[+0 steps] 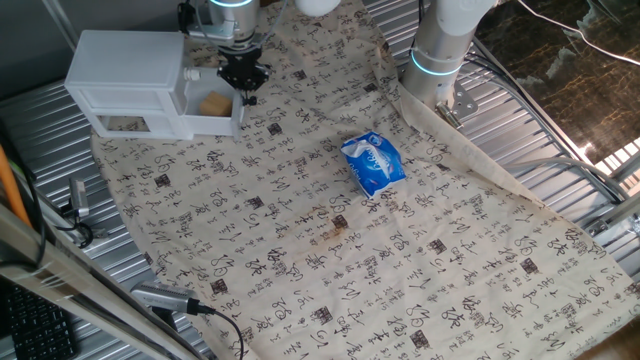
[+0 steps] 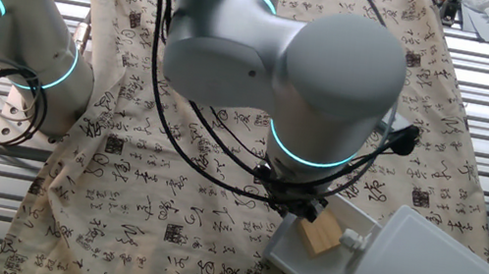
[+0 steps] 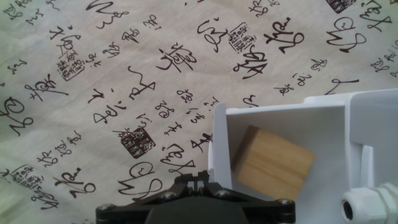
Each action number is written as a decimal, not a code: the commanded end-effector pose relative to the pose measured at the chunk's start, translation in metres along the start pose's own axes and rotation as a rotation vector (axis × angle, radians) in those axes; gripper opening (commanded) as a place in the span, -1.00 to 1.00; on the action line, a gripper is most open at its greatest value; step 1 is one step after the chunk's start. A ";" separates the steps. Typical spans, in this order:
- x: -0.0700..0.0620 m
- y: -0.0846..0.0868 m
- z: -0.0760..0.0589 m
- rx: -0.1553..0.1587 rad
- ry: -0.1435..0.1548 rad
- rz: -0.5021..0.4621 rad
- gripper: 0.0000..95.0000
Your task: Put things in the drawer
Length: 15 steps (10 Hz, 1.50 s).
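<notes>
Hand view gives me the black base of the gripper (image 3: 198,186) along the bottom edge, and the fingers, which are together. Just past that black base I see the white front wall of the drawer (image 3: 219,146), and inside it the wooden block (image 3: 272,165) lying flat on the tray floor, turned slightly askew to the walls. Nothing of the pincer touches the block. A white knob-like fitting shows at the lower right corner.

From one fixed view, I read the gripper (image 1: 243,76) hanging just above the front edge of the pulled-out drawer (image 1: 232,121), with the block (image 1: 213,103) resting in the tray. The drawer juts from the white cabinet (image 1: 120,65), which stands at the far left of the patterned cloth (image 1: 300,250). A blue packet (image 1: 373,163) lies on the cloth, well apart from the cabinet.

The other fixed view is mostly filled by the arm (image 2: 287,60); below its wrist I make out the block (image 2: 320,233) in the open drawer (image 2: 303,264).
</notes>
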<state>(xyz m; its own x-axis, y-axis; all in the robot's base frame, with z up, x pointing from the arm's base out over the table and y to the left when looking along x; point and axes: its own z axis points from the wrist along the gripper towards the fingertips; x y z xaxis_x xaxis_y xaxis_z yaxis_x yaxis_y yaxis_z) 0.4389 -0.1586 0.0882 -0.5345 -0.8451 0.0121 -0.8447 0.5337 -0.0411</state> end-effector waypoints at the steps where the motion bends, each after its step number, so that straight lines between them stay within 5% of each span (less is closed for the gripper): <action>1: 0.000 0.000 -0.001 0.000 -0.001 -0.002 -1.00; 15: 0.001 -0.012 -0.004 -0.004 0.000 -0.011 -1.00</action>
<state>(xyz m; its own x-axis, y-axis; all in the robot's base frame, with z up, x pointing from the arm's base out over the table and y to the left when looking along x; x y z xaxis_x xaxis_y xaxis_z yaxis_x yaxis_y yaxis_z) 0.4490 -0.1658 0.0926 -0.5239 -0.8517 0.0099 -0.8514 0.5233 -0.0357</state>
